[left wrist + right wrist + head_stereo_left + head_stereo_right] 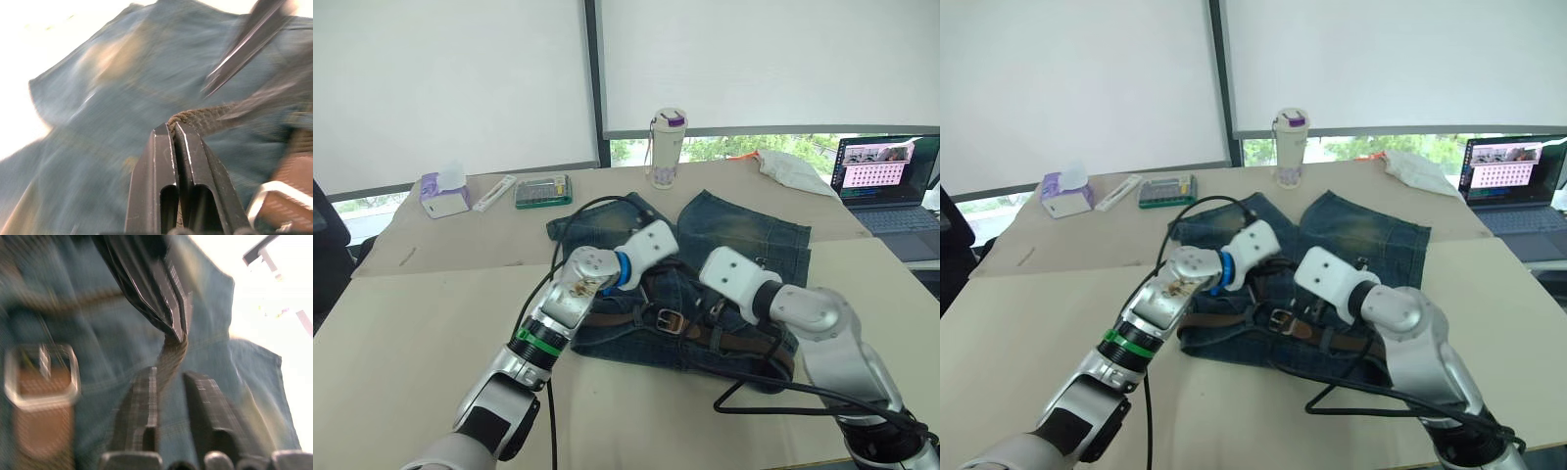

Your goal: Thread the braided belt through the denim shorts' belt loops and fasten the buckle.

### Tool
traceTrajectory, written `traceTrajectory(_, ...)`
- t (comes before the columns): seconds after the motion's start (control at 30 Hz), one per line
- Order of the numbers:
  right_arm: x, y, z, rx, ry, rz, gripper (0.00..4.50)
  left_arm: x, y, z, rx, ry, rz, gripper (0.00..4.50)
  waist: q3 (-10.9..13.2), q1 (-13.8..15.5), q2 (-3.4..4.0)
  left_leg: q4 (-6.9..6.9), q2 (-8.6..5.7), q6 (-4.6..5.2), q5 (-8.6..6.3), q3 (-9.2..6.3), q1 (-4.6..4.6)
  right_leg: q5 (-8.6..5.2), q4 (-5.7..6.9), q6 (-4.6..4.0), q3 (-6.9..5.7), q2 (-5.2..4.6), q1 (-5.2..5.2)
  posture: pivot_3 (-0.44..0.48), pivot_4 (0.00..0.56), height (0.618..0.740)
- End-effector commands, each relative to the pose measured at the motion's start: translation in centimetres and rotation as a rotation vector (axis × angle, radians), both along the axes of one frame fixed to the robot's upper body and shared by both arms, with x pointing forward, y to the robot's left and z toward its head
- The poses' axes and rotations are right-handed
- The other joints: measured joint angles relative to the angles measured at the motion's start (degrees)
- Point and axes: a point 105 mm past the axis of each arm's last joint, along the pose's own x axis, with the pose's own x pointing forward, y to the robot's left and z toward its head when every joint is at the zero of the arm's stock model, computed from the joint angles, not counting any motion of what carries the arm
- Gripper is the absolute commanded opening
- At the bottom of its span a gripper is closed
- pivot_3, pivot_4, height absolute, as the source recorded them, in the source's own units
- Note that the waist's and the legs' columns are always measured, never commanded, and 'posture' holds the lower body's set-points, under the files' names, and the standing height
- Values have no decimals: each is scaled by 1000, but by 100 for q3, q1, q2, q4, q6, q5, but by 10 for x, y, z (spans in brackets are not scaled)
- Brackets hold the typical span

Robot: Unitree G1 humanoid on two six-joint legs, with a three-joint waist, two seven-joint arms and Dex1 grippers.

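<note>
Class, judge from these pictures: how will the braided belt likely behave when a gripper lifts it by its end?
Probably floppy: the braided belt bends sharply where the left gripper pinches it. Its woven surface likely resists slipping. The buckle end is likely heavier and would drag.

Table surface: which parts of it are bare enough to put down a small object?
The table is bare on the robot's left of the denim shorts, and along its near edge. It is crowded behind: tissue box, green case and bottle. A laptop stands far right.
</note>
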Motion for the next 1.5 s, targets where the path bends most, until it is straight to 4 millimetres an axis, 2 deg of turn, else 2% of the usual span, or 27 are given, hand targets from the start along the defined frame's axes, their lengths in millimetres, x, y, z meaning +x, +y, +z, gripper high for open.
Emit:
traceTrajectory(0.03, -15, -1, -2, 70, 63, 0, 2765, 11, 22, 19, -236, 58, 151, 0, -1, 28, 1, 0, -1, 0, 0, -1, 0, 0, -1, 1, -1, 0, 1, 0, 150, 740)
traceTrajectory(0.23, -22, 4, -60, 28, 210, -7, 2765, 17, 61, 16, -556, 252, 390, 0, -1, -3, -3, 0, -1, -4, 2, -3, 2, 1, 0, 1, 0, -5, -1, 0, 150, 740)
traceTrajectory(0.3, -23, 1, -77, -12, 246, -10, 2765, 19, 83, 9, -664, 332, 503, 0, -1, -5, -4, 1, -1, -5, 3, -3, 4, 0, 2, 1, 1, -5, -2, 0, 150, 740)
traceTrajectory(0.37, -23, 1, -83, -7, 260, -10, 2765, 18, 105, 1, -740, 389, 606, 0, 0, -15, -5, 0, -1, -6, 3, -2, 8, 0, 1, 1, 1, -4, 0, 0, 150, 740)
traceTrajectory(0.43, -22, 0, -83, -4, 253, -8, 2765, 13, 112, -4, -728, 410, 620, 0, 0, -35, -4, -3, 2, -8, 4, 0, 12, 0, 1, 1, 4, -1, -1, 0, 150, 740)
traceTrajectory(0.63, -13, 0, -71, 72, 236, -21, 2765, -9, 94, 1, -626, 339, 436, 0, 3, 21, -13, -4, -2, -12, 3, 0, 18, 1, -3, 0, 0, -1, 9, 0, 150, 740)
traceTrajectory(0.73, -21, 4, -57, 200, 287, 26, 2765, -13, 88, -3, -587, 340, 379, 0, 2, 22, -12, -4, -2, -12, 3, 0, 18, 1, -4, 0, 1, -1, 9, 0, 150, 740)
traceTrajectory(0.83, -33, 7, -54, 229, 332, 75, 2765, -12, 87, -4, -594, 345, 374, 0, 3, 9, -12, -6, -1, -11, 2, 0, 19, 1, -6, 0, 1, -1, 10, 0, 150, 740)
traceTrajectory(0.9, -33, 7, -53, 239, 329, 64, 2765, -11, 87, -4, -592, 344, 374, 0, 3, -6, -12, -7, 2, -11, 2, 0, 19, 1, -6, 0, 2, 0, 10, 0, 150, 740)
traceTrajectory(1.27, -19, 1, -78, 4, 279, 8, 2765, -9, 82, -1, -598, 338, 355, 0, 3, 3, -13, -8, 3, -12, 3, 1, 19, 1, -7, -1, 2, -3, 9, 0, 150, 740)
traceTrajectory(1.4, -11, -2, -80, -38, 257, -9, 2765, -10, 80, 0, -597, 332, 347, 0, 4, -1, -14, -8, 3, -12, 3, 1, 19, 1, -8, -1, 2, -1, 9, 0, 150, 740)
traceTrajectory(1.5, -8, -3, -76, -14, 250, -27, 2019, -10, 80, -1, -595, 330, 344, 0, 4, 7, -14, -8, 3, -12, 3, 1, 19, 1, -7, -1, 2, -2, 9, 0, 150, 740)
